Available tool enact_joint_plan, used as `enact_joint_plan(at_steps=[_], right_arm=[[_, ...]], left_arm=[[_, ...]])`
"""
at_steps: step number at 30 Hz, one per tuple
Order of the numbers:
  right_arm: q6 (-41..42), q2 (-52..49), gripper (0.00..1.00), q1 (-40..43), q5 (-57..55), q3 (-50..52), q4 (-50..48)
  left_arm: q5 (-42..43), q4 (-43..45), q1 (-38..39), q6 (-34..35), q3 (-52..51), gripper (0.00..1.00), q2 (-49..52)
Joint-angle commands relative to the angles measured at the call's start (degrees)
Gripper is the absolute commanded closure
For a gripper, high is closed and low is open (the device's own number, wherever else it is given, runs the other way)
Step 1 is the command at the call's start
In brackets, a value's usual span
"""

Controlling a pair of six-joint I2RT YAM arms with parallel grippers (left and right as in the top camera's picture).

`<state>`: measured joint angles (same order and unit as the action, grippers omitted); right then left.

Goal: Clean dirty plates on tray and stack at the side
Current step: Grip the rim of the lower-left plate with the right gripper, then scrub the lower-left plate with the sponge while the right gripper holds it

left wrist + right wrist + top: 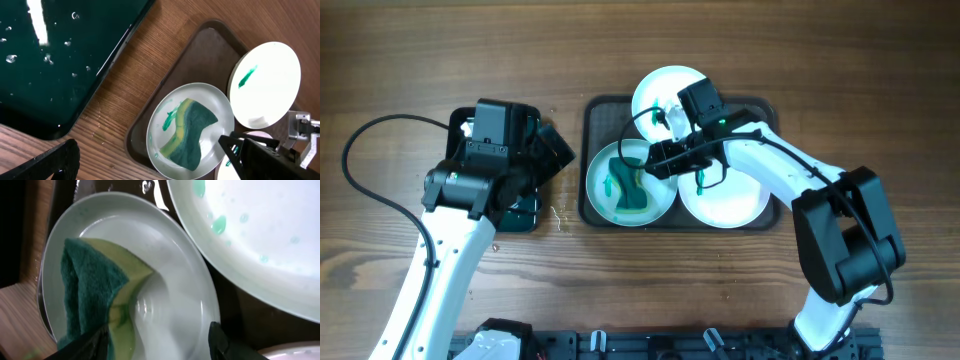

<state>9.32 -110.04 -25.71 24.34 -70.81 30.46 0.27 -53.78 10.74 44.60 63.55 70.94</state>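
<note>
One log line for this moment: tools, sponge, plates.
right tool: open over left plate | sponge: lying on left plate | left tool: by black tray, state unclear | back plate: green smear

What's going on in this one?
The right arm's end effector hovers open over the left white round plate in the dark rectangular tray, where a green and yellow sponge lies. The back plate and the right plate show green smears. The left arm's end effector is by the glossy black tray. No plate is stacked beside the tray yet.
</note>
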Motion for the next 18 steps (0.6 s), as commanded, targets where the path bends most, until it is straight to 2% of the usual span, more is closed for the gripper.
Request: enact_joint_plan(at_steps=[1, 7, 18], right_arm=[[-0.31, -1.07, 0.35, 0.24, -2.16, -1.75, -1.29], [-0.35, -1.09, 0.33, 0.24, -8.13, -1.73, -0.39], [-0.11, -1.14, 0.35, 0.22, -5.68, 0.0, 4.79]], left_arm=[[-1.09, 0.11, -0.26, -0.92, 0.11, 0.0, 0.33], [-1.27, 0.13, -0.26, -0.92, 0.11, 0.0, 0.33], [-1.22, 0.09, -0.26, -0.92, 0.11, 0.0, 0.33]])
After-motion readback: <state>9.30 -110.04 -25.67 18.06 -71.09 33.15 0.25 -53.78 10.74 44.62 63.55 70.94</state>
